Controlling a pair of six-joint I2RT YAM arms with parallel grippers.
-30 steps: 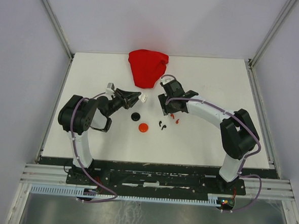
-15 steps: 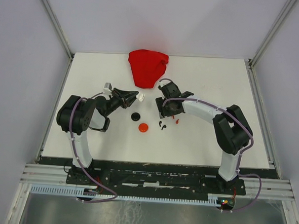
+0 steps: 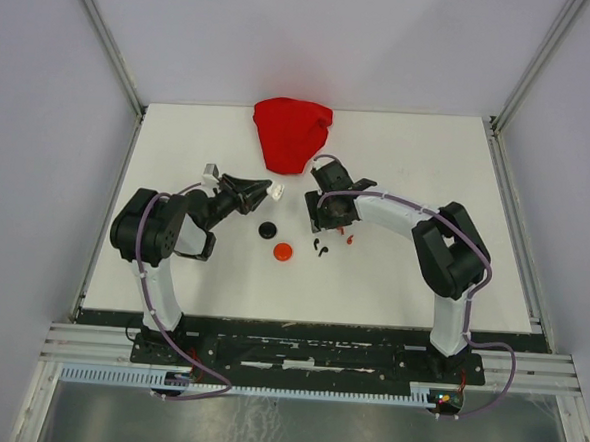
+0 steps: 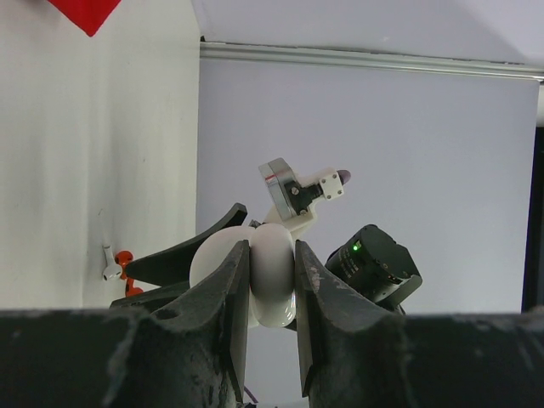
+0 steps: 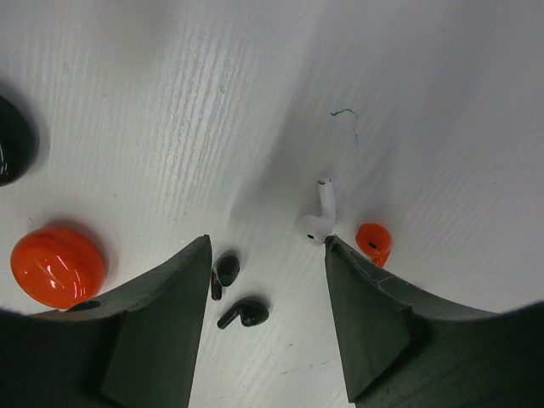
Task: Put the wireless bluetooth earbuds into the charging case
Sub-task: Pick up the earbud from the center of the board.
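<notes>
- The right fingers are hanging apart over the tabletop. The white earbud is lying between them, nearer the 3 o'clock finger, with its stem pointing to 12.
- A red earbud is sitting just beside it at 4 o'clock, and two black earbuds are crowding the 9 o'clock finger.
- The left fingers are clamping the white charging case.

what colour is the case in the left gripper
White. The case shows best in the left wrist view.
</notes>
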